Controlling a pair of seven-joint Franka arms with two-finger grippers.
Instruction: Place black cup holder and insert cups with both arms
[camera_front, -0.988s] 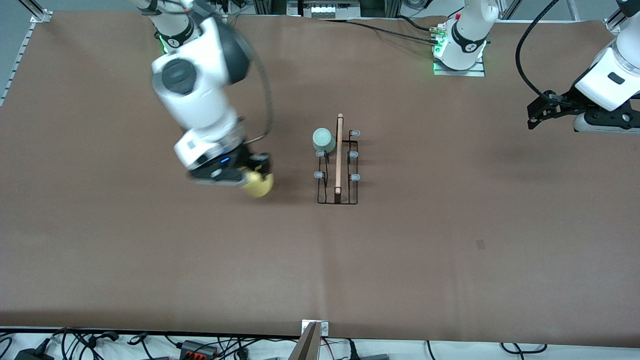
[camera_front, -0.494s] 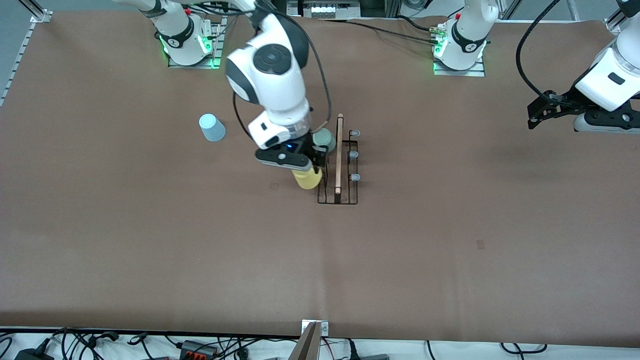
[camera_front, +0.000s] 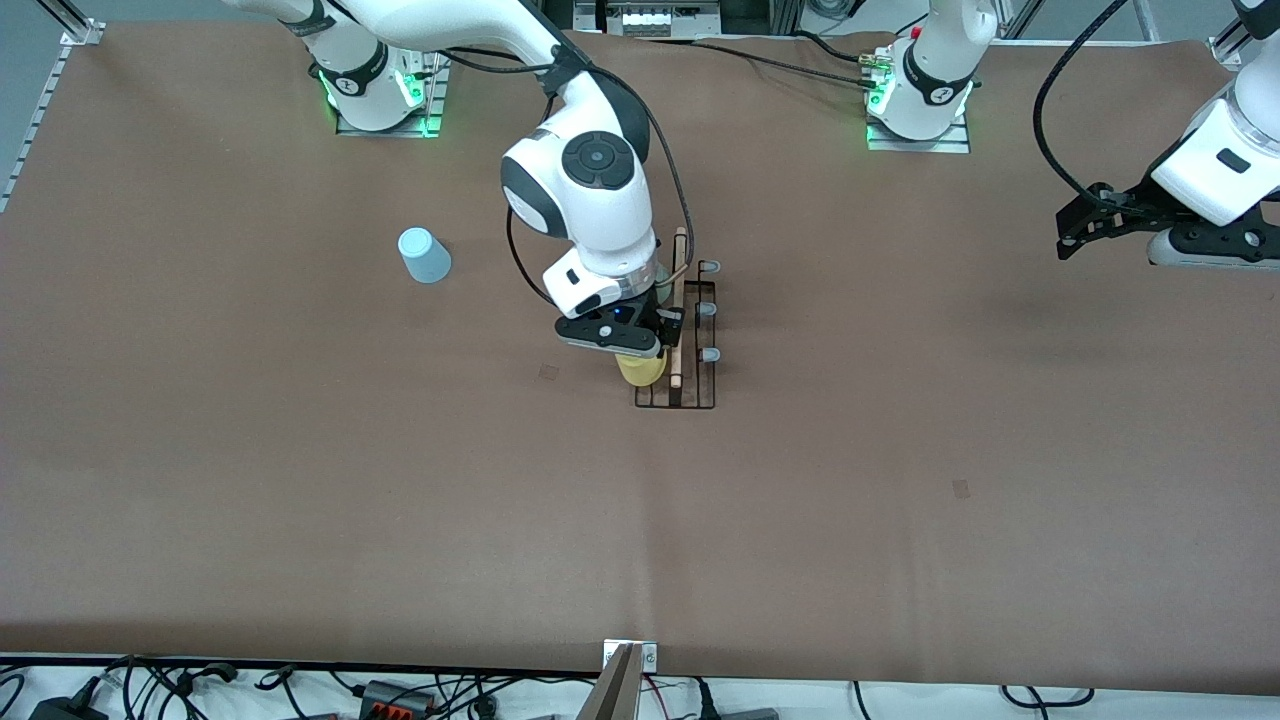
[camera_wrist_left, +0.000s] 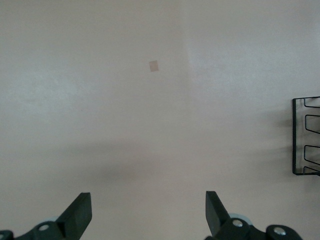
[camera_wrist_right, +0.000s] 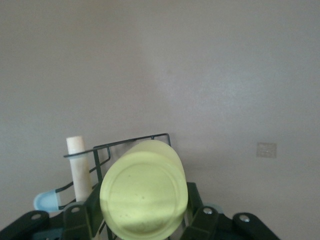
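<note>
The black cup holder (camera_front: 690, 395) stands mid-table with its wooden handle (camera_front: 679, 300) along the top. My right gripper (camera_front: 632, 345) is shut on the yellow cup (camera_front: 641, 368) and holds it over the holder's prongs on the side toward the right arm's end. In the right wrist view the yellow cup (camera_wrist_right: 144, 196) sits bottom-out between the fingers, with the rack (camera_wrist_right: 125, 145) and handle (camera_wrist_right: 78, 167) under it. The grey-green cup is mostly hidden by the right arm. The light blue cup (camera_front: 424, 255) lies on the table. My left gripper (camera_front: 1075, 232) waits open; its wrist view shows the gripper (camera_wrist_left: 147, 212) over bare table.
The rack's base edge (camera_wrist_left: 305, 135) shows in the left wrist view. A small patch (camera_front: 961, 488) marks the brown table cover. Cables and a bracket (camera_front: 625, 680) run along the table edge nearest the camera.
My right arm has carried the yellow cup from the right arm's end of the table to over the holder. The light blue cup came into view. The left arm has not moved.
</note>
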